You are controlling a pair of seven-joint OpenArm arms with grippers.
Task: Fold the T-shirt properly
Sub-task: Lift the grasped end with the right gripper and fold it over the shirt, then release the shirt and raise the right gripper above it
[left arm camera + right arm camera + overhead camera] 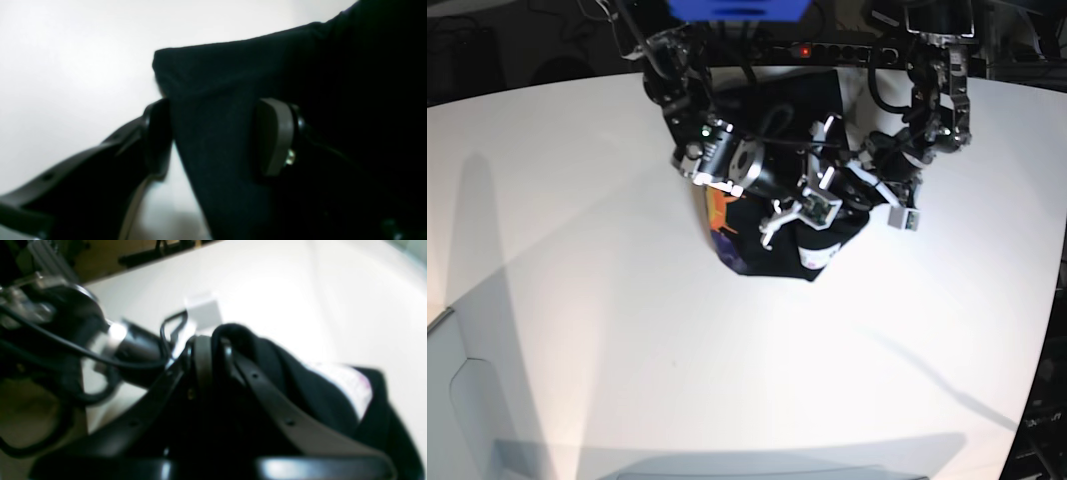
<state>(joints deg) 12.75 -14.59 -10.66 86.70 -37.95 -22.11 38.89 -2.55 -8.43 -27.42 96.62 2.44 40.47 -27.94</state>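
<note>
The black T-shirt [762,245] lies bunched on the white table [607,330] between both arms, with a patch of orange print [720,210] showing at its left. In the left wrist view a fold of the T-shirt [217,100] stands between the two fingers of my left gripper [213,133], whose jaws are wide apart; whether they press the cloth I cannot tell. The fingers of my right gripper [213,340] are shut on a bunch of the T-shirt [300,380], beside its white label [347,386]. In the base view the right gripper [799,215] and left gripper [852,190] are close together over the cloth.
The table's far edge [547,95] runs behind the arms, with dark equipment and cables [847,50] beyond it. A raised white edge [452,350] sits at the near left corner. My left arm's cables [66,350] loop beside my right gripper's fingers.
</note>
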